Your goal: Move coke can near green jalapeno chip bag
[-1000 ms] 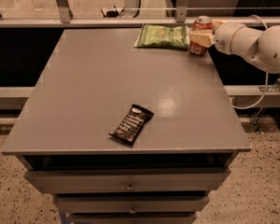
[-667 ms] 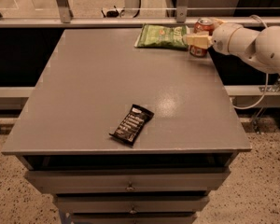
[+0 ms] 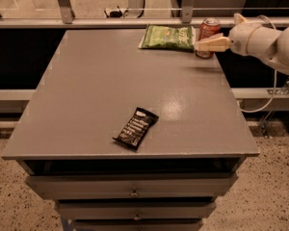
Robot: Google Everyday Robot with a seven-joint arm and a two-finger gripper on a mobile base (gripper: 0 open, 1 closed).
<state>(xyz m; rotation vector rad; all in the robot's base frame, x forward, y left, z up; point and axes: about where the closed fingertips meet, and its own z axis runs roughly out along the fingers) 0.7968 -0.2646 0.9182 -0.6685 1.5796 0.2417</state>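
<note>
Coke can [image 3: 208,32] is seen standing upright at the far right corner of the grey table [image 3: 86,81], with its long axis vertical and its silver top turned upward. It is placed just to the right of the green jalapeno chip bag [image 3: 167,36], close beside the bag's right edge; whether the two touch cannot be told. The bag is laid flat near the table's far edge, with its long axis run left to right along that edge.

The gripper [image 3: 207,43] is reached in from the right at the end of the white arm [image 3: 265,38] and is held level, pointed to the left, across the lower front of the can. Part of the can's body is covered by it. The gripper is open and is not clamped on the can.

A black snack bar wrapper [image 3: 136,127] is laid flat on the near half of the table, well apart from the can and the bag, with its long axis set on a diagonal from near left to far right. Drawers [image 3: 135,192] are seen below the tabletop, and a pale cable [image 3: 260,105] is hung at the right of the table
</note>
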